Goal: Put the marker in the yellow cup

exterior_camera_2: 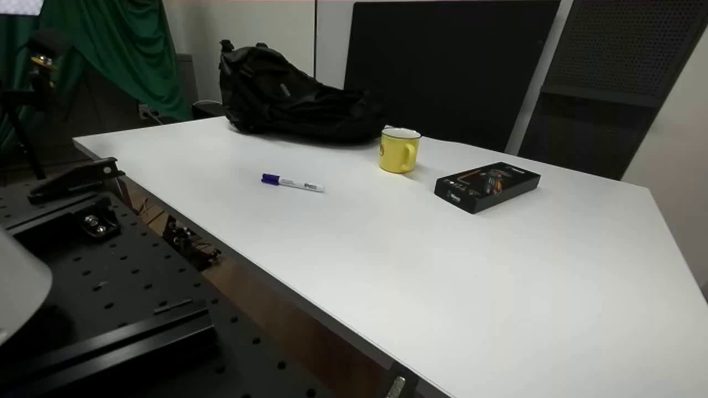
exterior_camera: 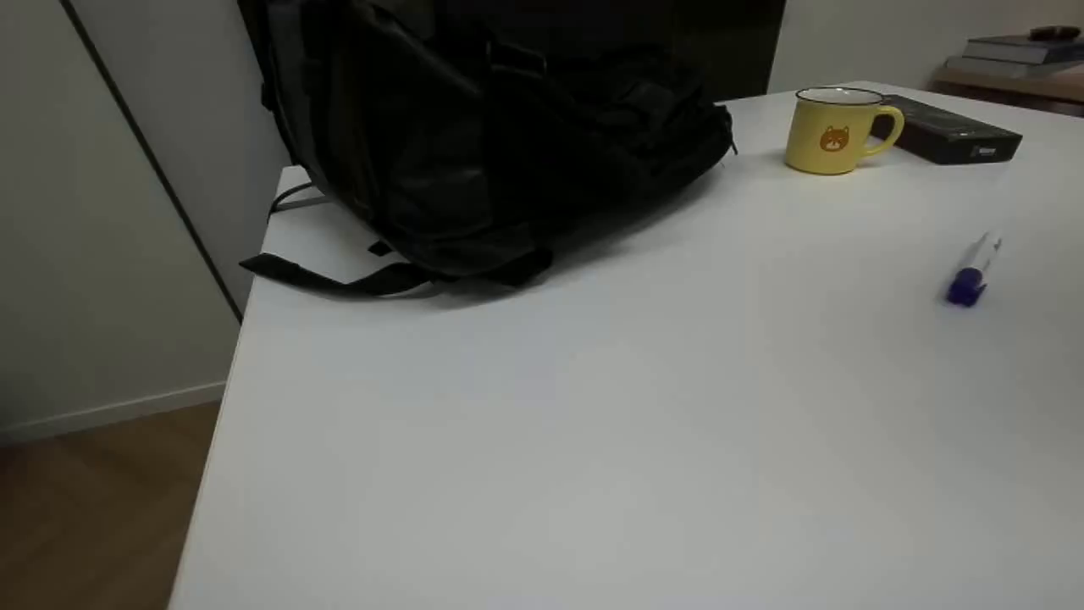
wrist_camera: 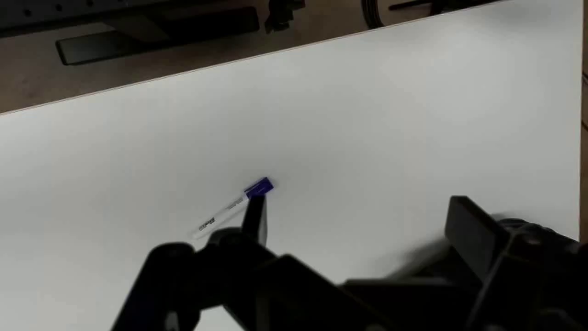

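In from the edges of the flat white tabletop (exterior_camera_2: 470, 276), the slim white marker (exterior_camera_2: 293, 183) with a purple cap lies flat. A stretch of white surface separates it from the upright yellow mug (exterior_camera_2: 395, 152) with a dark rim, standing between the slumped black backpack (exterior_camera_2: 298, 102) and the flat black box (exterior_camera_2: 487, 188). In the wrist view, the black two-fingered gripper (wrist_camera: 358, 211) has its fingers (wrist_camera: 473, 234) spread wide, the marker showing just beyond one of them.

Both ext. cams angle down across table (exterior_camera_2: 498, 287), w/ yellow cup (exterior_camera_2: 395, 153) shared; wrist cam faces down past gripper (wrist_camera: 358, 220).
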